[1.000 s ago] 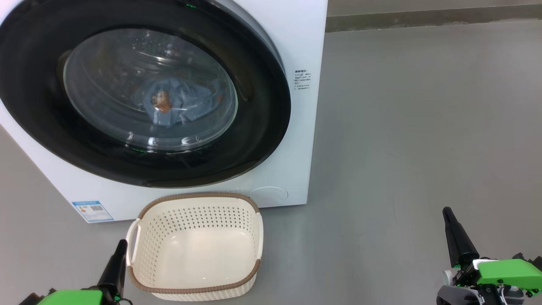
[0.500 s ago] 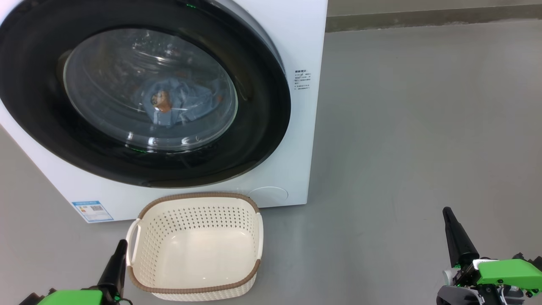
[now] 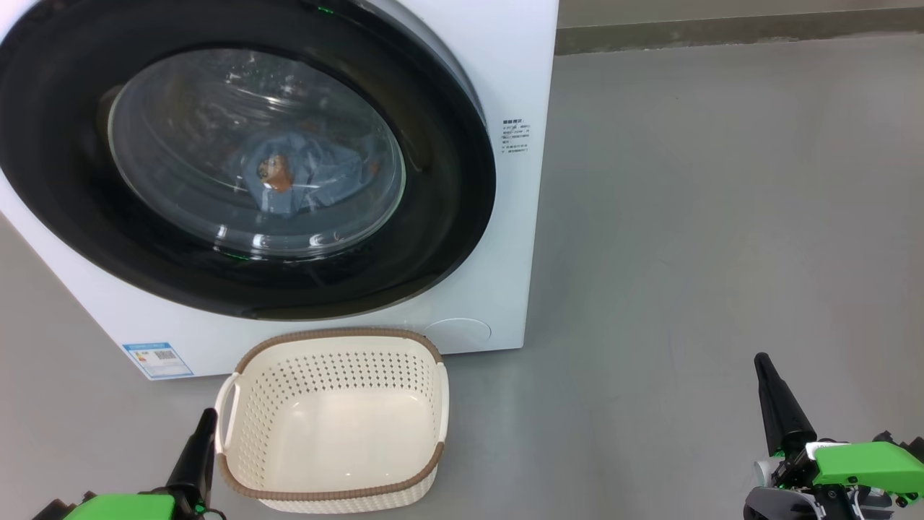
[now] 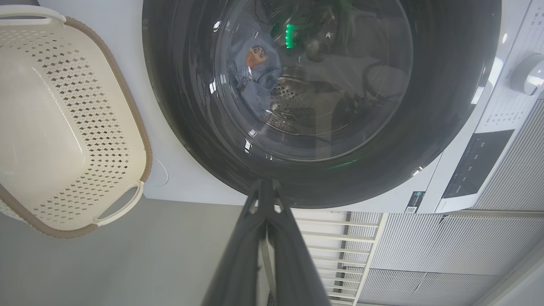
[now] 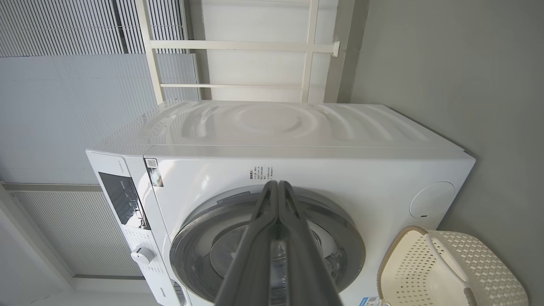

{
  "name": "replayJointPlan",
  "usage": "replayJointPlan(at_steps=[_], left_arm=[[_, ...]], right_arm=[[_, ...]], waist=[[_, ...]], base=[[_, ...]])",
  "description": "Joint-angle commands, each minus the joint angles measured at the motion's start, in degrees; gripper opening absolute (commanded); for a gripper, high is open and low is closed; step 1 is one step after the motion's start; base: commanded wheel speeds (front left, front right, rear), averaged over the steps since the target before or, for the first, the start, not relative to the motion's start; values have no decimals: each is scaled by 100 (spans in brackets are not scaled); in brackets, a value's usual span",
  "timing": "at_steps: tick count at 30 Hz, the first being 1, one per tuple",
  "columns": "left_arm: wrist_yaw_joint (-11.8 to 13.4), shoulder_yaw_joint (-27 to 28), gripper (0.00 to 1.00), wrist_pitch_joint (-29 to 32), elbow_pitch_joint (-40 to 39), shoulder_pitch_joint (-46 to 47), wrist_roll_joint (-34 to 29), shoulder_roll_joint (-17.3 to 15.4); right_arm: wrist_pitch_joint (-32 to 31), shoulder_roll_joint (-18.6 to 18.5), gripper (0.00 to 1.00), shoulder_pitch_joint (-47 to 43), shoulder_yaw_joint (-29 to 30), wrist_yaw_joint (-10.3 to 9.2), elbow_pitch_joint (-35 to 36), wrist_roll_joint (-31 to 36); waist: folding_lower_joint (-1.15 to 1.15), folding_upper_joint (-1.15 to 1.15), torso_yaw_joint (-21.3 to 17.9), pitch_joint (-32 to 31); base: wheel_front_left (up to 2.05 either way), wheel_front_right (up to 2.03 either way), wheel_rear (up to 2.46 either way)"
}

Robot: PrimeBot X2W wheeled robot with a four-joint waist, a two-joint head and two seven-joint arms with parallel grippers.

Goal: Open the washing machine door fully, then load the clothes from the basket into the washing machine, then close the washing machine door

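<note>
Standing at ten to twelve o'clock in the head view, the white washing machine [image 3: 512, 238] rests on the grey floor [image 3: 707, 238]. Its door [image 3: 455, 217], a wide glossy black rim around a bulging glass bowl, lies shut flat against the front. Through the glass, near the centre of the bowl, the clothes [image 3: 307, 177] show as a bunch of blue fabric with an orange-brown figure on it, lying inside the drum. A blue label sticker [image 3: 157, 359] sits at the machine's lower corner, at eight o'clock. Just in front of the machine, at six to seven o'clock, the basket [image 3: 336, 338] stands upright on the floor. It is cream and perforated with a brown rim, and its smooth bottom is in plain sight. The left hand [image 3: 208, 419] rises at seven o'clock, just beside the basket's side handle, its two dark fingers pressed together and gripping nothing. The right hand [image 3: 760, 361] rises at four o'clock, well apart from basket and machine, its fingers likewise closed tight with nothing between them.
</note>
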State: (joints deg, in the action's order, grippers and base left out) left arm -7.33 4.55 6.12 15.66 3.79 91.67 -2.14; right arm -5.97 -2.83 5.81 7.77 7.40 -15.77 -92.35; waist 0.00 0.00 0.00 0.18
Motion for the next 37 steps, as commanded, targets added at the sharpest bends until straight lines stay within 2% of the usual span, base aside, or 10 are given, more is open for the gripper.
replayJointPlan(at_steps=[1,37], left_arm=[[-15,197,0,37,-163,240,50,-74],[-15,197,0,36,-163,240,50,-74]], right_arm=[[-48,-12,0,36,-130,9,175,15],[-52,-9,0,37,-125,9,175,19]], waist=[[0,0,0,0],[0,0,0,0]], base=[[0,0,0],[0,0,0]])
